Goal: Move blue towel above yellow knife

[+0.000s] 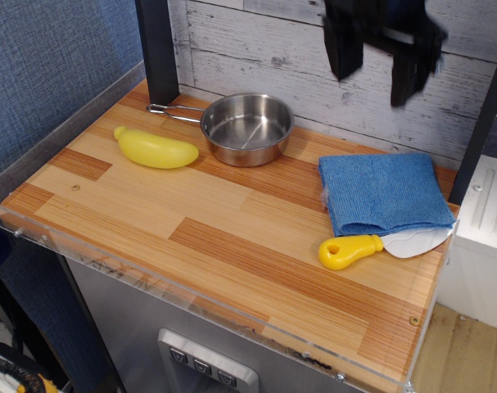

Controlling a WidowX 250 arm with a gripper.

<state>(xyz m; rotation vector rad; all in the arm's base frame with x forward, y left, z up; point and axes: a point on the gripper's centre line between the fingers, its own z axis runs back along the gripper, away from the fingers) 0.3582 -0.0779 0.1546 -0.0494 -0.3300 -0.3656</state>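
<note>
The blue towel lies folded and flat at the back right of the wooden table. The yellow knife lies just in front of it, yellow handle to the left, white blade to the right, and the towel's front edge touches or slightly overlaps the blade. My gripper hangs high above the towel near the frame's top edge, blurred, with its two black fingers spread apart and nothing between them.
A steel pan with a handle to the left stands at the back centre. A yellow toy banana lies left of it. A black post rises at the back left. The table has a clear plastic rim.
</note>
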